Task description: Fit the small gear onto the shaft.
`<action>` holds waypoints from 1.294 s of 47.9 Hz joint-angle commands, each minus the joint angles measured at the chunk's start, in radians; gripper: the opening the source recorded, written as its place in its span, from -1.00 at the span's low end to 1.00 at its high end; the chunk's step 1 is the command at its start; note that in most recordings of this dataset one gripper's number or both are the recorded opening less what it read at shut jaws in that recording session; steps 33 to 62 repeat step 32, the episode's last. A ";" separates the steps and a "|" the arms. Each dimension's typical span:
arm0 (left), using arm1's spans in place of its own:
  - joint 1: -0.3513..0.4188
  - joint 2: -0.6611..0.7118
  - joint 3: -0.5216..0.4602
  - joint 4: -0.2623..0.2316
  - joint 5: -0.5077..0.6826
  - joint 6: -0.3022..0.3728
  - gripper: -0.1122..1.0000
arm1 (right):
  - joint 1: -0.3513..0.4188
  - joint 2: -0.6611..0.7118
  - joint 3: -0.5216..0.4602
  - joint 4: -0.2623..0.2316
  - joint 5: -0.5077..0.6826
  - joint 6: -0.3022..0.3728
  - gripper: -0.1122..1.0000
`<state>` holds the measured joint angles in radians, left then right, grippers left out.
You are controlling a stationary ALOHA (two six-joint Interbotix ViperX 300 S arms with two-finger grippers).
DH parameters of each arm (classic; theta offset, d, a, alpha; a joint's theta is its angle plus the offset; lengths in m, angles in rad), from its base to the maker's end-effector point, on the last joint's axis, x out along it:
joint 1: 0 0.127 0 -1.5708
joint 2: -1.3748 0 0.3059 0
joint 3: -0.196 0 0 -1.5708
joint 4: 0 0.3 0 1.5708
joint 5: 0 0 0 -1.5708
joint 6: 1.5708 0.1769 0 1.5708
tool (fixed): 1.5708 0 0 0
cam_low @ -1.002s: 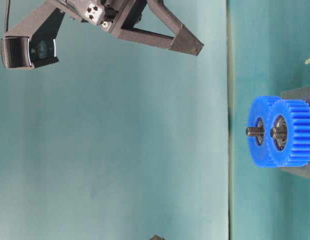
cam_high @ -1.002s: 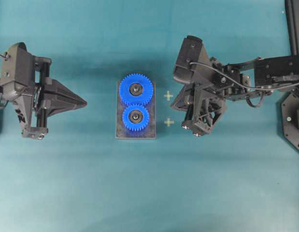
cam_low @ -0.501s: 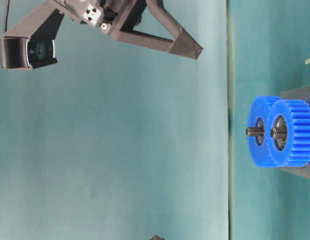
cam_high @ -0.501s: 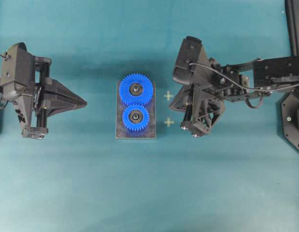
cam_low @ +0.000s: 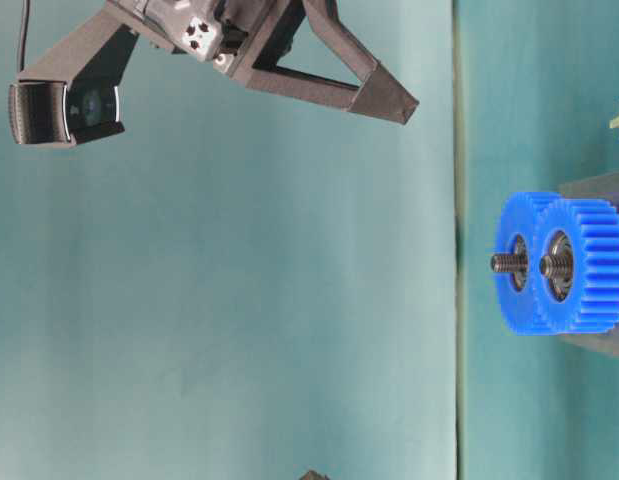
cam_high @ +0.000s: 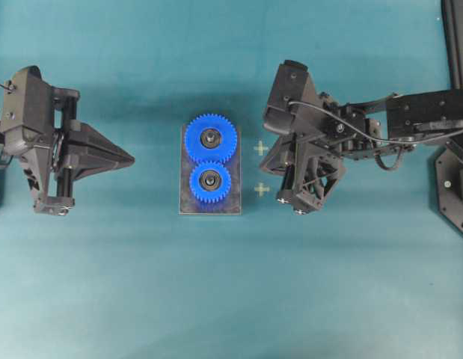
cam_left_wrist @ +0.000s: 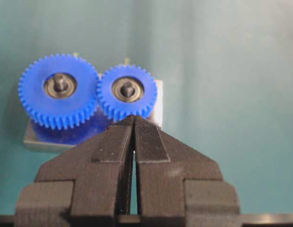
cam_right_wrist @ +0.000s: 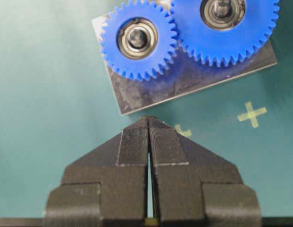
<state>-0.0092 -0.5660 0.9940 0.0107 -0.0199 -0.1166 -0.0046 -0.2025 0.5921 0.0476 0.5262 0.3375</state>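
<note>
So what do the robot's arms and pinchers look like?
Both arms are black. The left gripper and right gripper each end in two wedge-shaped black fingers with finely ribbed pads, forming a pointy beak. A thin black cable loops along the right arm, beside a boxy black camera.

From overhead I see the plate (cam_high: pixel 209 206) mid-table, the small gear (cam_high: pixel 210 182) seated on its shaft (cam_high: pixel 211 179), meshed against the large gear (cam_high: pixel 211 138) behind it. My left gripper (cam_high: pixel 131 158) sits well left, the right gripper (cam_high: pixel 264 166) just right of the plate.
</note>
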 commanded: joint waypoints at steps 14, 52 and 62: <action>0.003 -0.002 -0.012 0.003 -0.009 -0.008 -0.80 | 0.003 0.000 -0.009 0.002 -0.034 0.005 -0.80; 0.005 -0.002 -0.011 0.003 -0.011 -0.009 -0.80 | 0.003 0.009 -0.009 0.002 -0.040 0.005 -0.80; 0.005 -0.002 -0.011 0.003 -0.011 -0.009 -0.80 | 0.003 0.009 -0.009 0.002 -0.040 0.005 -0.80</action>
